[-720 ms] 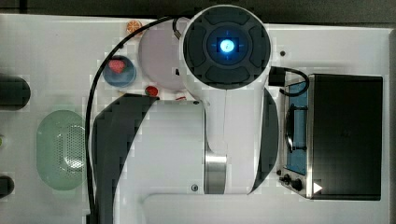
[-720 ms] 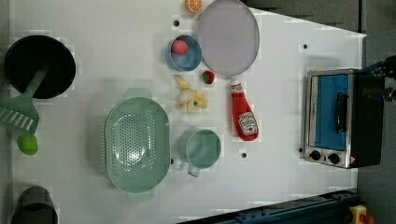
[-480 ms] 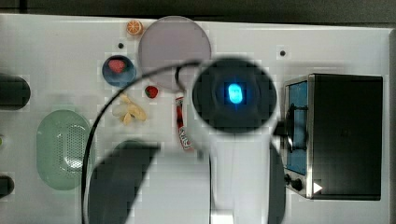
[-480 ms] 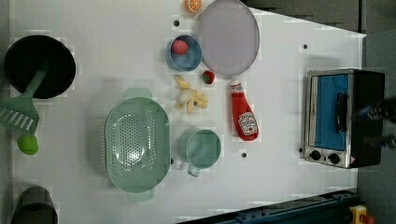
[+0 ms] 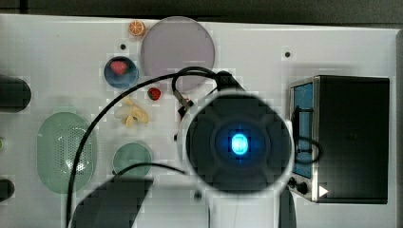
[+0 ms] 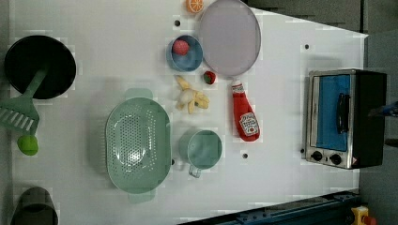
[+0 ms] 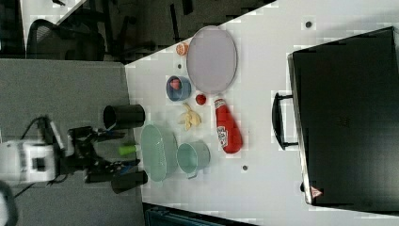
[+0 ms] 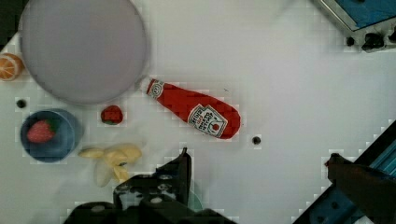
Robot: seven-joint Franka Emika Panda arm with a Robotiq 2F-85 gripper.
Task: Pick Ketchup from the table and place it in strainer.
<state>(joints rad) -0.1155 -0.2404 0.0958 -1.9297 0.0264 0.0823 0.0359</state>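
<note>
Ketchup, a red squeeze bottle with a white cap and a printed label, lies on its side on the white table, untouched. Its cap almost touches the rim of the big round lilac plate, which sits at its 12 o'clock in the left view. A small red strawberry rests at about its 10 o'clock, with a peeled banana beyond that. The pale mint-green oval perforated strainer stands well apart at the bottle's 8 o'clock, with a round green handled cup between them. At the bottle's 3 o'clock is a silver toaster oven with a blue door. The robot's black gripper hangs above the table with its fingers spread wide, holding nothing.
</note>
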